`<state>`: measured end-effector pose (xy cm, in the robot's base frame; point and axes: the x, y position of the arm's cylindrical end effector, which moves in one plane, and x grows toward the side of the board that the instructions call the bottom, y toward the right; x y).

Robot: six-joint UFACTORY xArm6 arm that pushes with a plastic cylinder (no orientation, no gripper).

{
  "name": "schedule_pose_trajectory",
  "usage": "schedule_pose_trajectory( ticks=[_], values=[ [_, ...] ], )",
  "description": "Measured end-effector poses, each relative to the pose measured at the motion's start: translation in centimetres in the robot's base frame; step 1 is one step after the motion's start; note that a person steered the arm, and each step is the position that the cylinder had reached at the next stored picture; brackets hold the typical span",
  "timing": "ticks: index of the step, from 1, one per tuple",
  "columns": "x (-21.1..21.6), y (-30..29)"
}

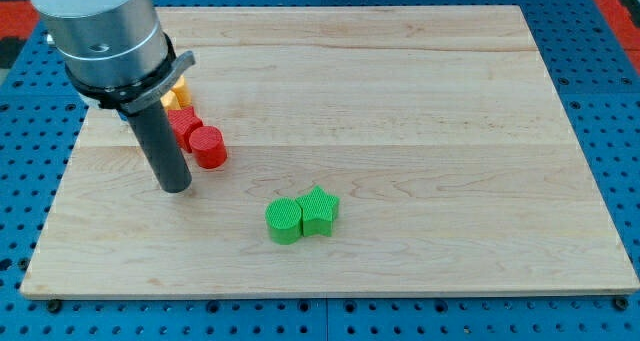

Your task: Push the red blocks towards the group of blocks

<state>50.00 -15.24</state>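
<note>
My tip (175,188) rests on the wooden board (400,101) at the view's left. A red cylinder (208,147) lies just right of and above the tip, close to the rod. A second red block (185,124), shape unclear, touches it on its upper left and is partly hidden by the rod. A yellow block (178,92) and an orange one (169,102) sit behind them, mostly hidden by the arm. A green cylinder (284,221) and a green star (320,210) touch each other lower down, near the board's middle.
The arm's grey housing (100,31) covers the board's upper left corner. A blue pegboard surface (600,71) surrounds the board.
</note>
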Motion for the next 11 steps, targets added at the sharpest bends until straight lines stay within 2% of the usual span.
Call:
schedule_pose_trajectory(
  ticks=[2, 5, 6, 7, 8, 9, 11],
  values=[
    [-2.0, 2.5],
    [-8.3, 3.1],
    [-7.7, 3.8],
    [-3.9, 1.9],
    [-4.7, -3.2],
    [-7.1, -2.5],
    [-6.7, -1.0]
  ],
)
